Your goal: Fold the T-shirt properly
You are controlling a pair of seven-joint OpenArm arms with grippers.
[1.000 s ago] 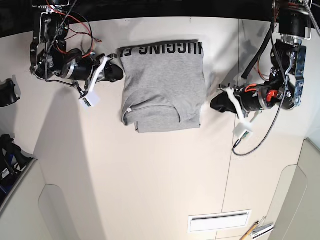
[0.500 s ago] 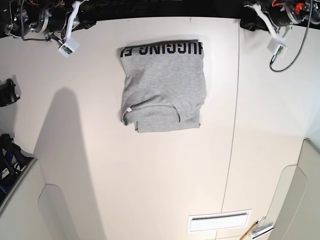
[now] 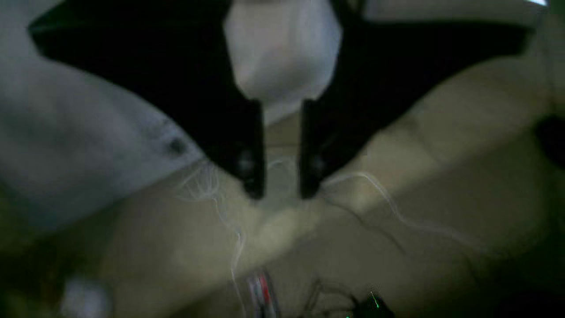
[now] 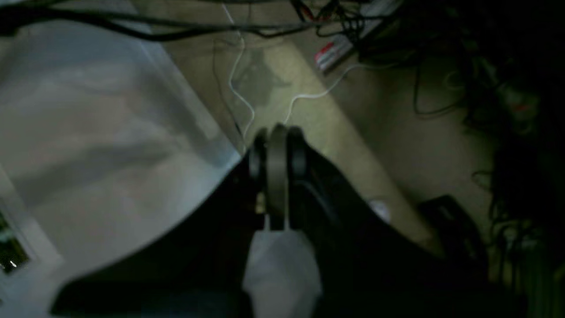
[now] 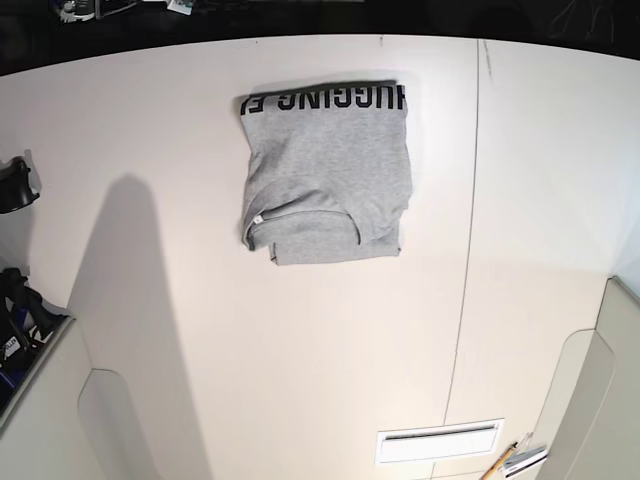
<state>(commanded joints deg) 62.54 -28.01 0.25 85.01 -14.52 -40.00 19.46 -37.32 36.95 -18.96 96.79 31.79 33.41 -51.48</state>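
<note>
The light grey T-shirt (image 5: pixel 325 170) lies folded into a compact rectangle at the upper middle of the white table (image 5: pixel 300 350). Its black lettering (image 5: pixel 330 99) runs along the far edge, and the neck band shows near the front. Only part of my left gripper shows in the base view, at the top left edge. In the left wrist view my left gripper (image 3: pixel 281 192) hangs over a dim floor with loose cables, its fingers a narrow gap apart and empty. In the right wrist view my right gripper (image 4: pixel 277 137) has its fingertips together, holding nothing, beside the table's pale edge (image 4: pixel 88 132).
A black object (image 5: pixel 15 185) sits at the table's left edge, with a bin of dark items (image 5: pixel 18 320) below it. A slotted vent (image 5: pixel 440 440) and pens (image 5: pixel 512 460) lie at the front right. A seam (image 5: pixel 468 250) runs down the table.
Both arms have pulled back from beside the shirt, past the table's far edge, and almost out of the base view. The folded shirt has not moved.
</note>
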